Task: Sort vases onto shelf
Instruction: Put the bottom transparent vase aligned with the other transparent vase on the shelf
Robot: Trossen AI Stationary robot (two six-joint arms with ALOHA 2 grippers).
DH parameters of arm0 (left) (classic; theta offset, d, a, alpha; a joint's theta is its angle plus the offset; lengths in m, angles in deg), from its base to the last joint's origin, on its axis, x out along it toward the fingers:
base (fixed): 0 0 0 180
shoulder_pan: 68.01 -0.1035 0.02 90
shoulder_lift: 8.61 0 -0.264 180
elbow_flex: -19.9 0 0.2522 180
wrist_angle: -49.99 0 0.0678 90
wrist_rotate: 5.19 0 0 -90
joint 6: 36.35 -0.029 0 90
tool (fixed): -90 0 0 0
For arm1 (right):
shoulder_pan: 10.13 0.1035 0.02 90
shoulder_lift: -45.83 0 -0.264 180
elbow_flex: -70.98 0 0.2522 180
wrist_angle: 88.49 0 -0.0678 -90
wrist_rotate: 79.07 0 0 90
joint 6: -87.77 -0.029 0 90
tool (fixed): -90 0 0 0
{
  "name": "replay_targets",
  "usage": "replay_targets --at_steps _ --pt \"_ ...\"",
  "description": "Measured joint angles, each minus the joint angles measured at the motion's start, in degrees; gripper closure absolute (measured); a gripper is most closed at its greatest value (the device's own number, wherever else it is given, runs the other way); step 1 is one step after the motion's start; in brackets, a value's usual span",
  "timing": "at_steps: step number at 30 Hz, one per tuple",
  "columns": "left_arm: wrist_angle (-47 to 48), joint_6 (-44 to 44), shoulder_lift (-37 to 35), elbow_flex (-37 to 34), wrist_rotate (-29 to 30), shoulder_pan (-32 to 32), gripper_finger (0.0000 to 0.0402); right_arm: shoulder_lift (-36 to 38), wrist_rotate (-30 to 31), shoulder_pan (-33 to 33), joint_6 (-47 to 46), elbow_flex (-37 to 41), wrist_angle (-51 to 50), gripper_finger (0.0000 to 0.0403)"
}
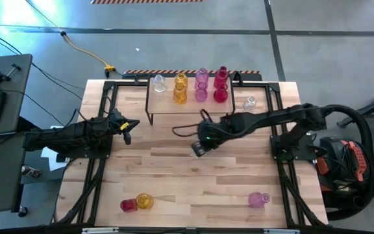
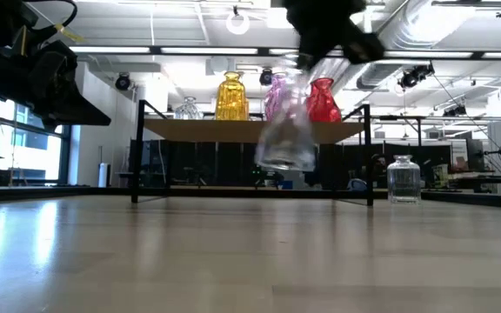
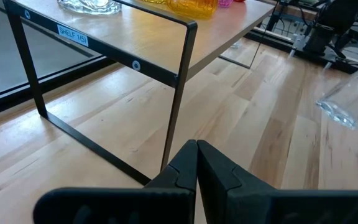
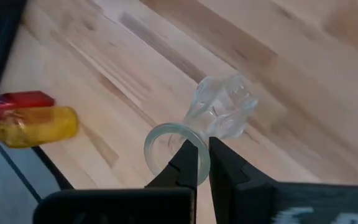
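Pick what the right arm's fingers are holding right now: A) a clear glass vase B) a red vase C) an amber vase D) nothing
A. In the right wrist view the right gripper has its fingers pinched on the rim of a clear glass vase, and the low view shows that vase hanging above the tabletop in front of the shelf.

Vases on shelf (image 1: 167, 107) (far edge); right gripper (image 1: 201, 147) mid-table, possibly holding clear vase.
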Motion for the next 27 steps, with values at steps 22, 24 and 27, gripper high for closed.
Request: replay_targets --at_steps 22,24,27 --pt "0.0 0.01 -0.01 0.0 0.01 -0.02 0.0401 -13.18 -2.24 -2.51 13.25 -22.04 -8.96 0.0403" --pt "-0.02 0.0 -0.02 0.0 0.02 0.0 0.0401 -13.18 -2.37 -2.48 13.28 -22.04 -9.01 0.0403" --pt "-0.17 0.02 -0.01 0.0 0.01 0.0 0.0401 -13.18 -2.7 -2.47 13.7 -22.04 -9.21 0.0403"
